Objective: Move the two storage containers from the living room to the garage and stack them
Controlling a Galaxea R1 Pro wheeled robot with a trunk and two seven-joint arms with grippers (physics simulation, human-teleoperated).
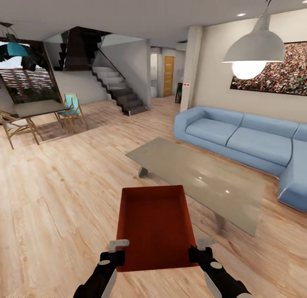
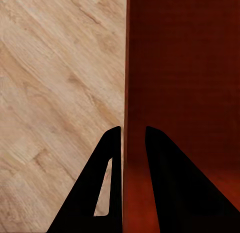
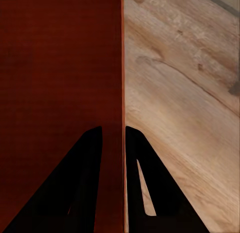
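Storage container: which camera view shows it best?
Head view: the whole storage container shows, open-topped, held between both end effectors. Each wrist view shows a side wall between fingers and part of the interior.

The blue sofa (image 1: 256, 148) runs off the head view's right edge. Both forearms are cut by its bottom edge. The container's (image 1: 154, 227) near wall hides the floor beneath.

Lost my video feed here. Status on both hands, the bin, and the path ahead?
Left hand shut on container wall. Right hand shut on opposite wall. Container held over wood floor. Coffee table close ahead-right.
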